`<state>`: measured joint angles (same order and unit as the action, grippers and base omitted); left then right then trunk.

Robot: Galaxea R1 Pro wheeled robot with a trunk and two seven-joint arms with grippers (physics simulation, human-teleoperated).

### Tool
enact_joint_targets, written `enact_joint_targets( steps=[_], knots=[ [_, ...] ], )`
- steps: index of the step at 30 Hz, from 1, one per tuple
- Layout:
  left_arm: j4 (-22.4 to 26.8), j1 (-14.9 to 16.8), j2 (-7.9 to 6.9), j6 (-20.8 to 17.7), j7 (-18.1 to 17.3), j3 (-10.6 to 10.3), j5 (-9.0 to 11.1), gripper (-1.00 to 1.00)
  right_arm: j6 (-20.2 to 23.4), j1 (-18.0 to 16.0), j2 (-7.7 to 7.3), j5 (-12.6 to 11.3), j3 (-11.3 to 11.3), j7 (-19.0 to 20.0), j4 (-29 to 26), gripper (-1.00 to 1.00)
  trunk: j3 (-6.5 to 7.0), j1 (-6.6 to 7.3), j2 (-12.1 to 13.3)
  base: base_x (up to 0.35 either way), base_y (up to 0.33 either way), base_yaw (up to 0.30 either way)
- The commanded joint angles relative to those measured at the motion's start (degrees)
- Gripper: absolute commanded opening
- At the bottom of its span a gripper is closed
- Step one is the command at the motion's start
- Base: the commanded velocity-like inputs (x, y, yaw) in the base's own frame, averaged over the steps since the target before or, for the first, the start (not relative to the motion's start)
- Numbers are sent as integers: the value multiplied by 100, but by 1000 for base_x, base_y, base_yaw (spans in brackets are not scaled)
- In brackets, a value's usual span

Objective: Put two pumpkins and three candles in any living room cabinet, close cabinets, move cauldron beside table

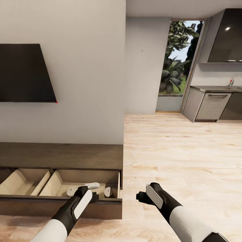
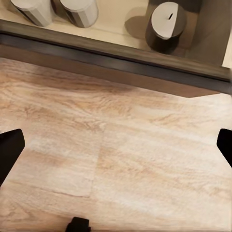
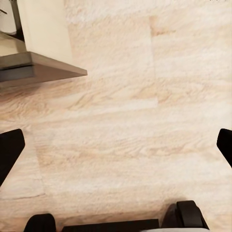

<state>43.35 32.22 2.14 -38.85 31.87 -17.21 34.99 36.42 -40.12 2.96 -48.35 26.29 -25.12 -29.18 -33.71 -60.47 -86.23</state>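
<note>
Both end effectors, left (image 1: 90, 198) and right (image 1: 142, 196), hang empty with fingers apart beside the long dark-brown wooden cabinet (image 1: 60, 156), whose open drawer ahead already holds three stubby pale candles (image 2: 166, 21), leaving closing, pumpkins, cauldron.

Dark wood cabinet (image 1: 60, 156) (matt finish)

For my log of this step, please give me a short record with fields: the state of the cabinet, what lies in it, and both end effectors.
cabinet: dark-brown low cabinet under a wall-mounted TV
drawer: right drawer pulled out, light beige inside
contents: three candles in the right drawer; all upright
left end effector: open, empty, over the drawer's front edge
right end effector: open, empty, above the wood floor
pumpkins, cauldron: no record
</note>
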Motion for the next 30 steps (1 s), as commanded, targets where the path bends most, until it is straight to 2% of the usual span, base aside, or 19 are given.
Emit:
enact_joint_targets(
  steps=[1,6,13,23,30],
  knots=[
    [7,6,-3,-39,57,-19,62,100,7,-5,-5,-60,34,-55,-8,100,13,23,38,0,0,0],
    [7,4,-3,-280,56,-19,98,100,8,-5,-5,-60,34,-55,-8,100,102,133,239,0,0,0],
    [7,6,-3,-281,56,-20,124,100,9,-5,-6,-58,36,-55,-8,100,228,286,520,-6,0,0],
    [8,5,-9,-281,56,-20,131,100,7,-5,-3,-52,39,-55,-8,100,407,506,921,-147,4,0],
    [14,5,-12,-281,56,-12,171,100,5,-5,-1,-50,42,-74,-8,100,533,660,1201,-205,153,0]
  ],
)
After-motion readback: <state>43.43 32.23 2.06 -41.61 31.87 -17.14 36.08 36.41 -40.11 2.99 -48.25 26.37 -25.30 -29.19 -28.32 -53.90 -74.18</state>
